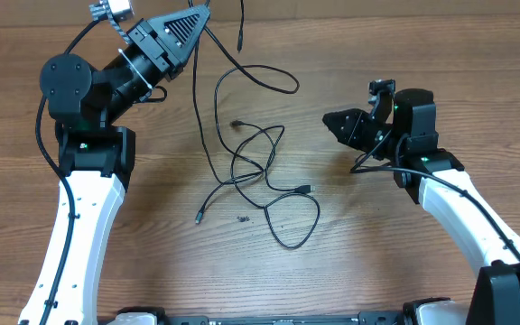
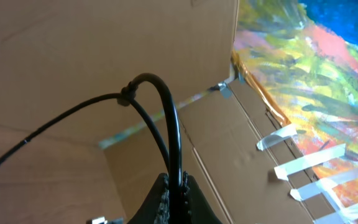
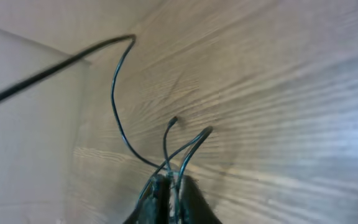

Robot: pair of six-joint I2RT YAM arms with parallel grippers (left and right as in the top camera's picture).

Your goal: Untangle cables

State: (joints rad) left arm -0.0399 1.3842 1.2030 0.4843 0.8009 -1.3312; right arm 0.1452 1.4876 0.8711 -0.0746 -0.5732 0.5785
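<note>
Over the far left of the table [image 1: 404,244] my left gripper [image 1: 203,13] is clenched on one strand of the cables [image 1: 258,167], the rest lying looped mid-table, my right gripper [image 1: 330,118] pinched together on nothing, apart to their right.

Loose black cables [image 1: 258,167] lie looped at the centre of the wooden table [image 1: 395,262], their plug ends scattered around the loops. At far left, one strand runs up to the tip of the left tool [image 1: 202,13]. The right tool [image 1: 329,120], jaws together, points left, apart from the loops.
</note>
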